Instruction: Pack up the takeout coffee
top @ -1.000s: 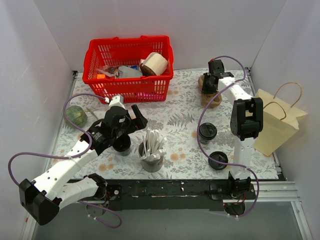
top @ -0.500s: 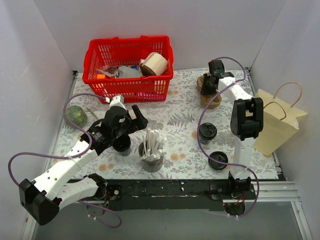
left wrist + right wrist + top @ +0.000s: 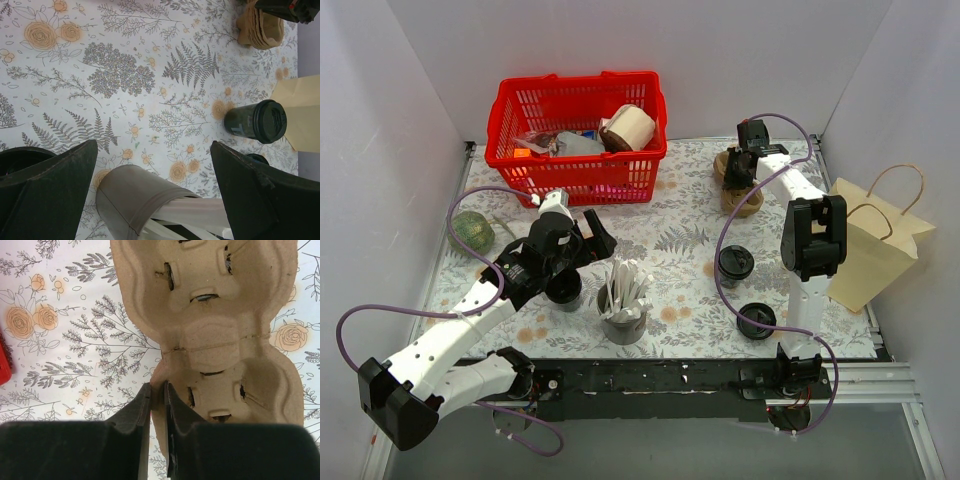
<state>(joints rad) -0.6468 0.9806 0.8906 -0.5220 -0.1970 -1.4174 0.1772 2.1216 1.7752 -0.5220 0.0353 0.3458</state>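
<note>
Top external: right claw (image 3: 738,172) sits at the cup carrier (image 3: 748,203); the takeout coffee (image 3: 734,265) stands well apart from it, toward the arm's base.
Left wrist: left claw (image 3: 154,145) gapes wide, the coffee beyond its right finger.
Right wrist: the right claw's fingers pinch the carrier's rim.

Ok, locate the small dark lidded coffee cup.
Top view: the small dark lidded coffee cup stands right of centre, between the tan pulp cup carrier and the flat loose black lid.

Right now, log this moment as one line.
left pincer: open, empty | right pincer: shut on cup carrier rim | takeout coffee: lidded, upright, not held
</note>
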